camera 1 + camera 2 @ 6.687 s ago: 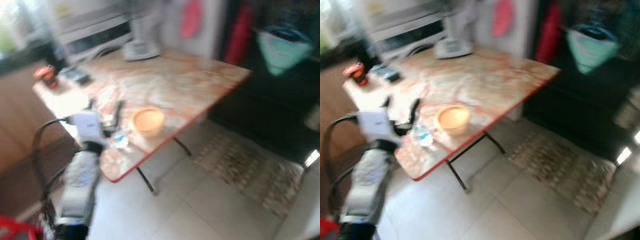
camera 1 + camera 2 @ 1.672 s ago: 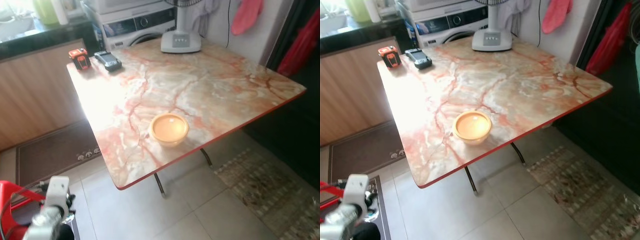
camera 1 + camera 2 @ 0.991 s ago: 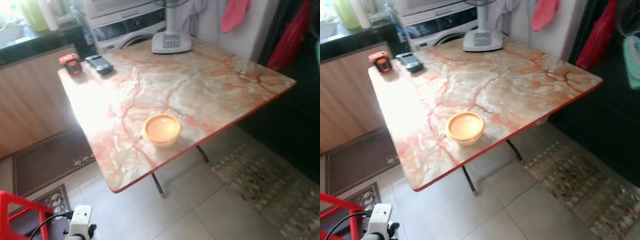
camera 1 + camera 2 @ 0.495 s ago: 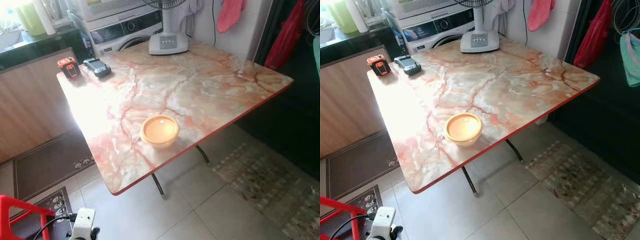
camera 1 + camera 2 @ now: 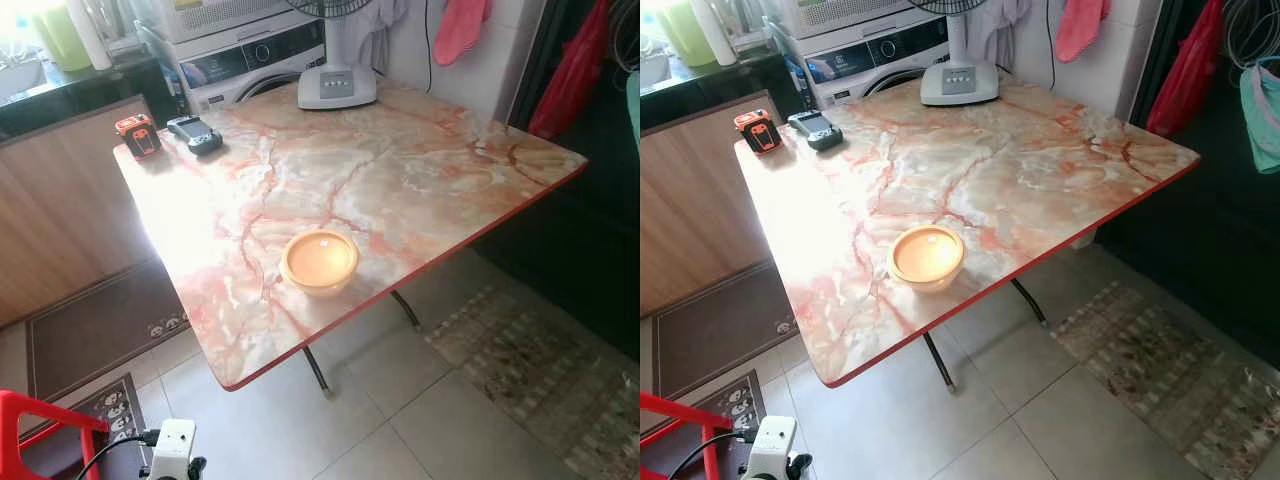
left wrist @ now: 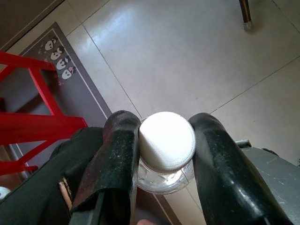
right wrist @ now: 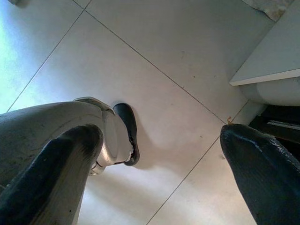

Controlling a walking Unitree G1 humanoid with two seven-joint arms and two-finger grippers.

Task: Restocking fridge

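Left gripper (image 6: 164, 154) down low near the floor, two black fingers (image 6: 117, 159) squeezed tight on a clear water bottle (image 6: 167, 143) with a white cap. No label to read on the bottle, most of it hidden under the cap and fingers. Right gripper (image 7: 159, 173) hanging over the pale tile floor (image 7: 154, 56), fingers wide apart, holding nothing. Marble table (image 5: 400, 180) ahead with a yellow bowl (image 5: 319, 262) near its near edge. Far left on the table, an orange gadget (image 5: 137, 135) and a dark gadget (image 5: 195, 133), writing too small to read. White fan base (image 5: 337, 86) at the far side, top cut off. Washing machine (image 5: 265, 55) behind, brand name too blurry to read. Red stool (image 5: 40, 430) at near left, only partly seen.
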